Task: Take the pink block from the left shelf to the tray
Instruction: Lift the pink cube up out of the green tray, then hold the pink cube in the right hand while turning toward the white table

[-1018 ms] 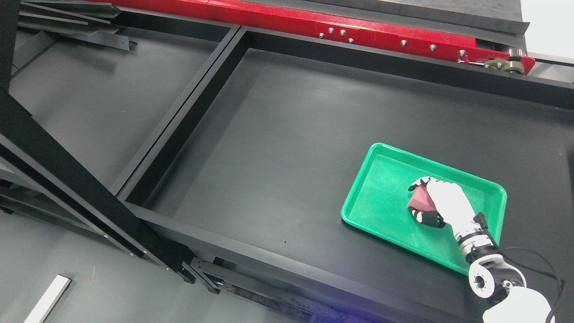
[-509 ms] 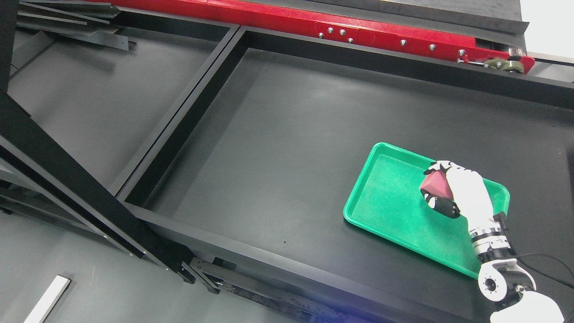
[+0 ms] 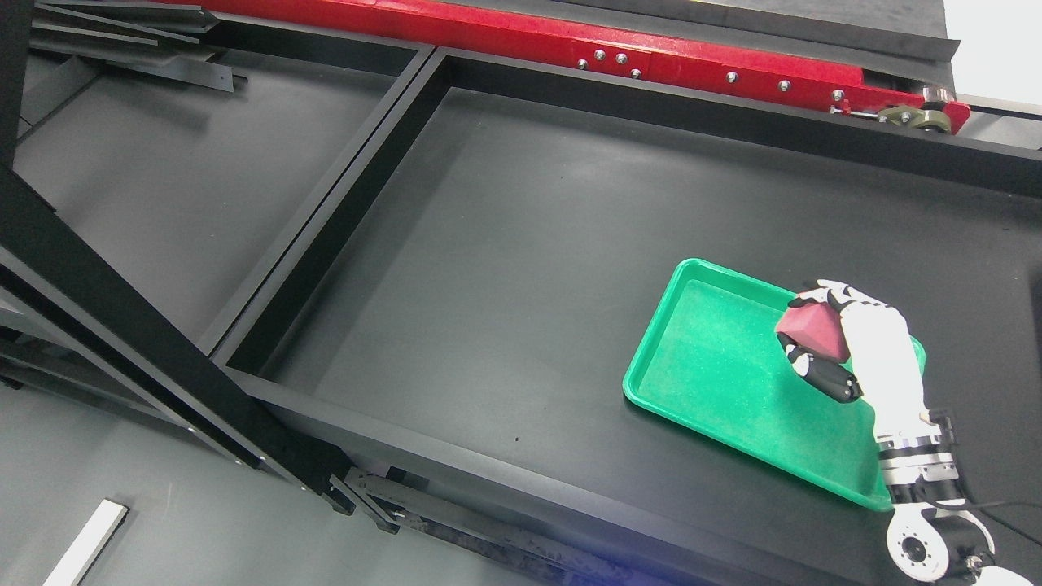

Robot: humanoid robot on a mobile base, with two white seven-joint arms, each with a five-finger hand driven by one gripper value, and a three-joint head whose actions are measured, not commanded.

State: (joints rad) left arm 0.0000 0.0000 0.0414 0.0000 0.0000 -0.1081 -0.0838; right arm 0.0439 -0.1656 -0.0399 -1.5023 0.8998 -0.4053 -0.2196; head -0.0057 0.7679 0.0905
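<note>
A green tray (image 3: 716, 366) lies on the black shelf surface at the right. My right hand (image 3: 822, 338), white with black finger joints, reaches in from the lower right and hovers over the tray's right half. Its fingers are curled around a pink block (image 3: 810, 330), which is held above the tray floor. The left arm does not show.
The tray sits inside a wide black shelf bay (image 3: 529, 212) with raised black edges. A second bay (image 3: 179, 171) lies to the left behind a divider. A red beam (image 3: 570, 41) runs along the back. A black diagonal strut (image 3: 122, 317) crosses the lower left.
My right hand, still holding the pink block, has risen. The tray has stayed put.
</note>
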